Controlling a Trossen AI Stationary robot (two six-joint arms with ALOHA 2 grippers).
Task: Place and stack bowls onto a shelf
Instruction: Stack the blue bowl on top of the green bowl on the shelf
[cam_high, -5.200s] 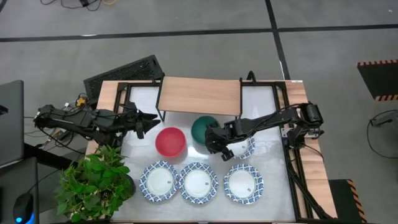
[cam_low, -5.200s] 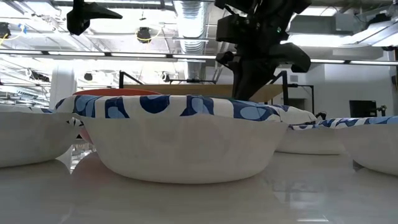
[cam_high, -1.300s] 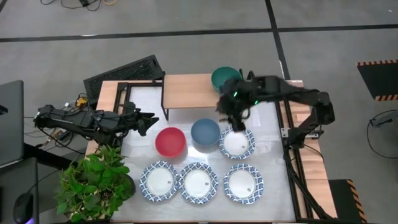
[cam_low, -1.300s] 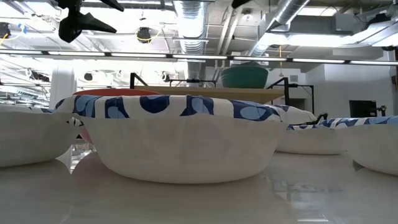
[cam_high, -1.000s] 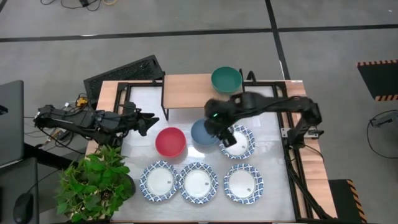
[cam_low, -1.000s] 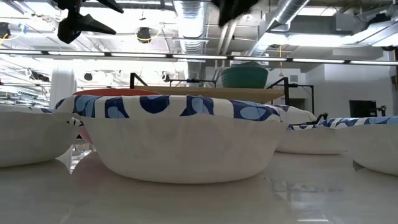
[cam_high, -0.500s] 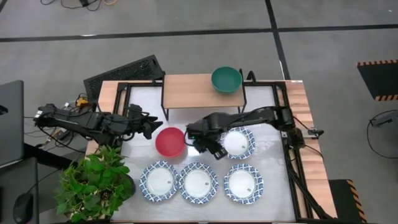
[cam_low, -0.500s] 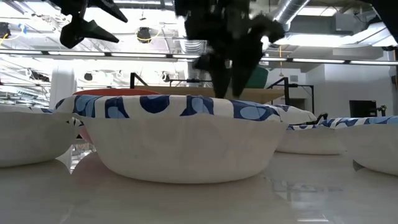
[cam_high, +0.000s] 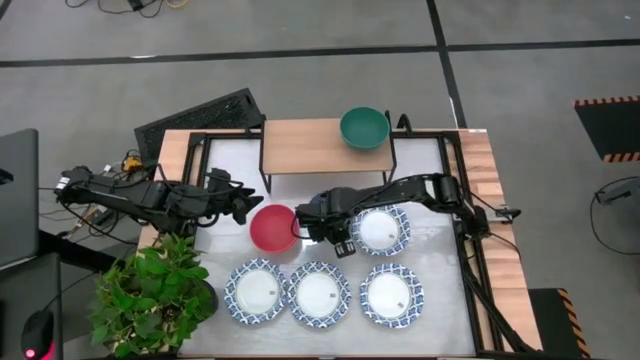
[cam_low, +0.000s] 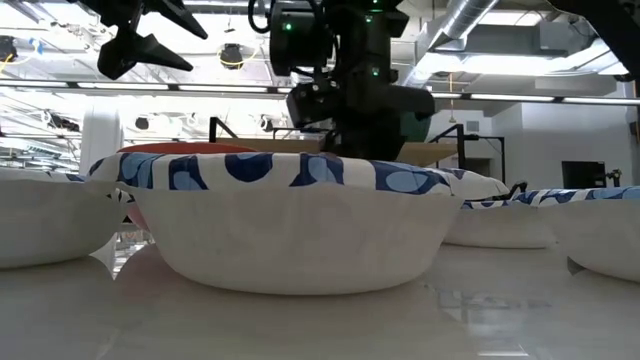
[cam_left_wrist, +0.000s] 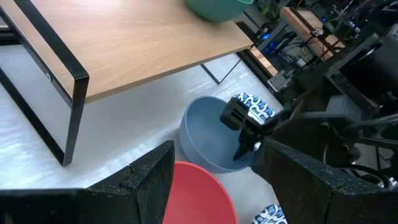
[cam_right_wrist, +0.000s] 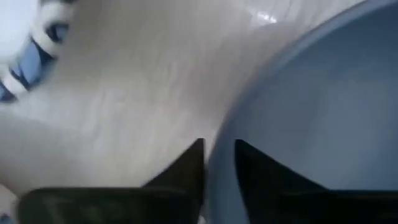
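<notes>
My right gripper (cam_high: 318, 226) has come down from over the shelf (cam_high: 322, 146) to the table (cam_high: 430, 160) between the red bowl (cam_high: 273, 228) and a patterned bowl (cam_high: 380, 229). A second ago it was in the air beside the blue bowl (cam_left_wrist: 214, 132); now it sits on that bowl's rim, hiding the bowl from the high view. In the right wrist view my two fingers (cam_right_wrist: 185, 167) straddle the blue rim, one outside and one inside, a narrow gap apart. I cannot tell whether they press the rim yet. The left wrist view shows the same: dark fingertips at the bowl's near edge, the bowl resting on the table just beside the red bowl.

The green bowl (cam_high: 363, 127) stands upright on the right end of the shelf, where I left it; it has not shifted since.

My left gripper (cam_high: 241, 205) waits just left of the red bowl, a little closer to it than five seconds ago. Its fingers are spread wide and hold nothing.

Three more patterned bowls lie in a row along the front of the table (cam_high: 257, 291) (cam_high: 319, 293) (cam_high: 391, 293), unmoved. The potted plant (cam_high: 152, 294) stands at the front left corner.
</notes>
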